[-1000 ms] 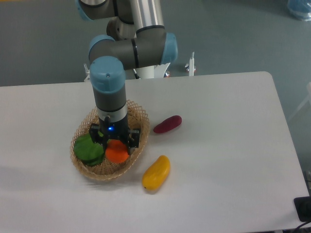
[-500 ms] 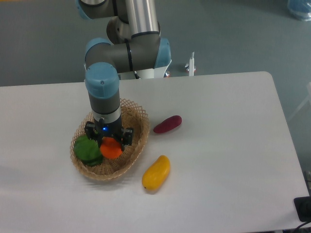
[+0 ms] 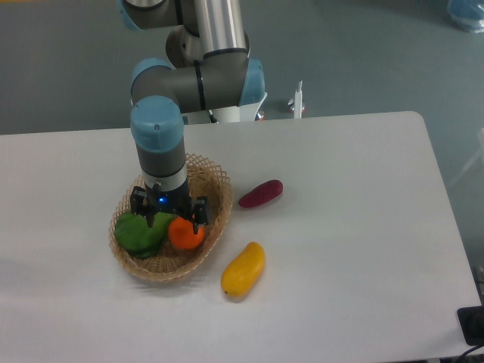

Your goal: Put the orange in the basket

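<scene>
Tool (image 3: 169,219) hangs low inside basket (image 3: 214,176), fingers spread, gripping nothing. Orange (image 3: 185,234) sits in basket touching green vegetable (image 3: 138,233). White tabletop (image 3: 355,227), grey floor behind. Purple sweet potato (image 3: 261,193), yellow mango (image 3: 243,269) beside basket.

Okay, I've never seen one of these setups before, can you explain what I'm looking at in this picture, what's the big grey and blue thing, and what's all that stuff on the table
The grey and blue thing is a robot arm, photographed from one fixed camera looking down at a white table. At its lower end is a two-finger tool, reaching down into a woven basket. Inside the basket lie an orange and a green item. The orange sits just beside the tool; the fingers are spread open and have let go of it. On the table outside the basket lie a purple sweet potato and a yellow fruit.
</scene>
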`<action>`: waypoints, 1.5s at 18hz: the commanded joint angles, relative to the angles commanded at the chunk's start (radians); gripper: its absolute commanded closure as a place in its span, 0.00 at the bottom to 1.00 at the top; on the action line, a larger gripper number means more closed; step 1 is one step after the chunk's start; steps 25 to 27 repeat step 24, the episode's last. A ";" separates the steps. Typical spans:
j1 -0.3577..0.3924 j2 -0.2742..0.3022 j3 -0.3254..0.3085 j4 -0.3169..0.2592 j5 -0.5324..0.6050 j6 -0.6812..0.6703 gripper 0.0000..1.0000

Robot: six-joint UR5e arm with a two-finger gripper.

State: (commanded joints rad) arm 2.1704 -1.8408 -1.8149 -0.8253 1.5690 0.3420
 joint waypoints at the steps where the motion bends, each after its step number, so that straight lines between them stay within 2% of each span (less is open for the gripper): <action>1: 0.017 0.002 0.018 0.002 0.050 0.008 0.00; 2: 0.047 0.008 0.060 0.002 0.116 0.011 0.00; 5: 0.123 0.003 0.144 -0.002 0.145 0.096 0.00; 8: 0.222 0.009 0.172 -0.002 0.138 0.228 0.00; 11: 0.298 0.024 0.169 -0.008 0.134 0.369 0.00; 16: 0.409 0.120 0.172 -0.150 0.119 0.613 0.00; 18: 0.428 0.136 0.171 -0.172 0.094 0.658 0.00; 27: 0.427 0.138 0.170 -0.173 0.092 0.651 0.00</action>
